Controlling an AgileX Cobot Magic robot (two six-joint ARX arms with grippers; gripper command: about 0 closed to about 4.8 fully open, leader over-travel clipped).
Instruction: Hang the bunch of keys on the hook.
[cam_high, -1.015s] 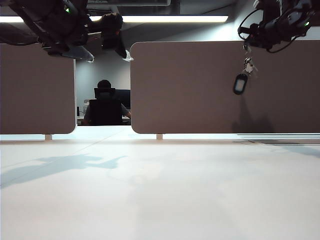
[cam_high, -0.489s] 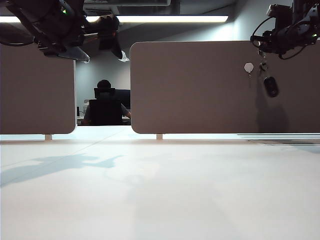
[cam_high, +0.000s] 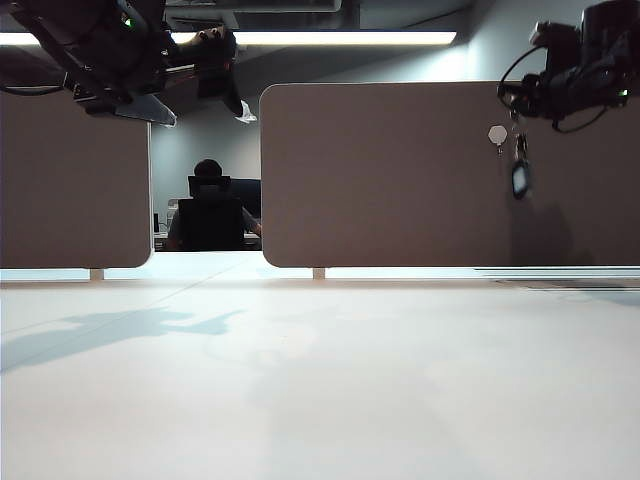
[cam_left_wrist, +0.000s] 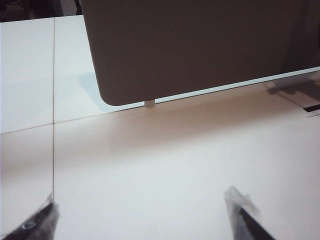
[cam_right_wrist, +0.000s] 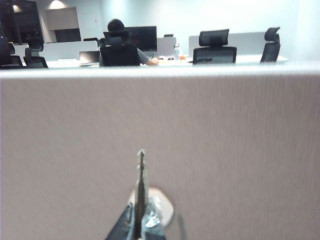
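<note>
We hold our left gripper (cam_left_wrist: 142, 215) high, left of the brown partition panel (cam_high: 400, 180), jaws spread wide. Our right gripper (cam_high: 517, 100) hangs at the panel's upper right, pinched closed.

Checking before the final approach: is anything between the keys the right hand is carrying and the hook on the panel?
Nothing visible. The right hand is shut on the bunch of keys, which dangles just right of the hook against the bare brown panel. The open left hand is far off.
</note>
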